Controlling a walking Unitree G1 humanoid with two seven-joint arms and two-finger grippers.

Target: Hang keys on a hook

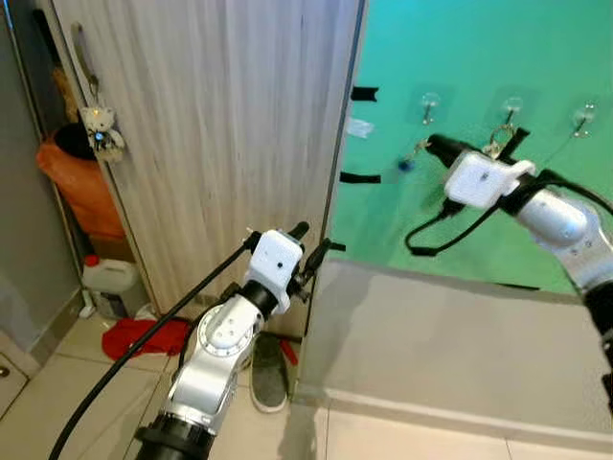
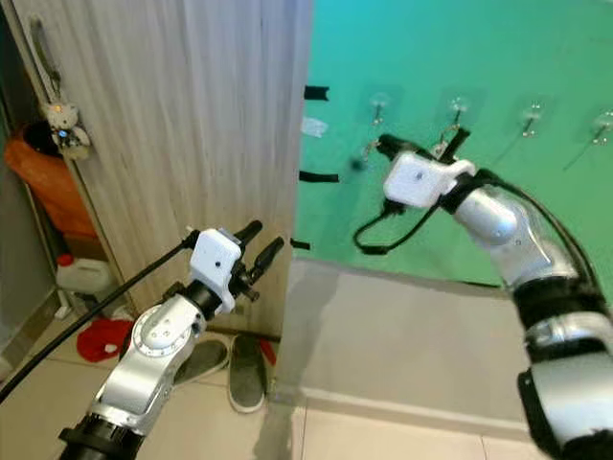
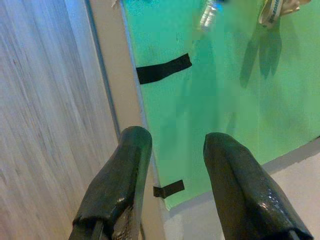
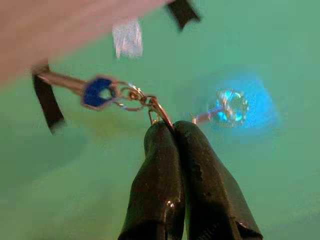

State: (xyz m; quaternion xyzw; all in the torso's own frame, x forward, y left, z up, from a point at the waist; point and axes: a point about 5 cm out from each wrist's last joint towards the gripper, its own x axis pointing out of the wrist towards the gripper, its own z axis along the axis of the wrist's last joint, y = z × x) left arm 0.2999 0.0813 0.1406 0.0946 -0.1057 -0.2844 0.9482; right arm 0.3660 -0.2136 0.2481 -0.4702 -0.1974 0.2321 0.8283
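Note:
My right gripper (image 1: 431, 144) is raised to the green wall (image 1: 479, 48), shut on the ring of a key bunch. A blue-headed key (image 4: 97, 92) swings from that ring and shows as a dark blue spot (image 1: 407, 164) below the fingertips. In the right wrist view a clear suction hook (image 4: 230, 105) sits just beyond the fingertips, apart from the ring. It is the leftmost hook (image 1: 428, 102) in a row of hooks on the wall. A second hook (image 1: 512, 105) further right has a metal ring under it. My left gripper (image 1: 316, 244) is open and idle, low by the wooden panel's edge.
A tall wooden panel (image 1: 220, 125) stands left of the green wall, with a small teddy charm (image 1: 101, 129) on its handle. A grey ledge (image 1: 450, 335) runs below the wall. Shoes (image 1: 271, 374), a red cloth (image 1: 139, 335) and a white jug (image 1: 108, 278) lie on the floor.

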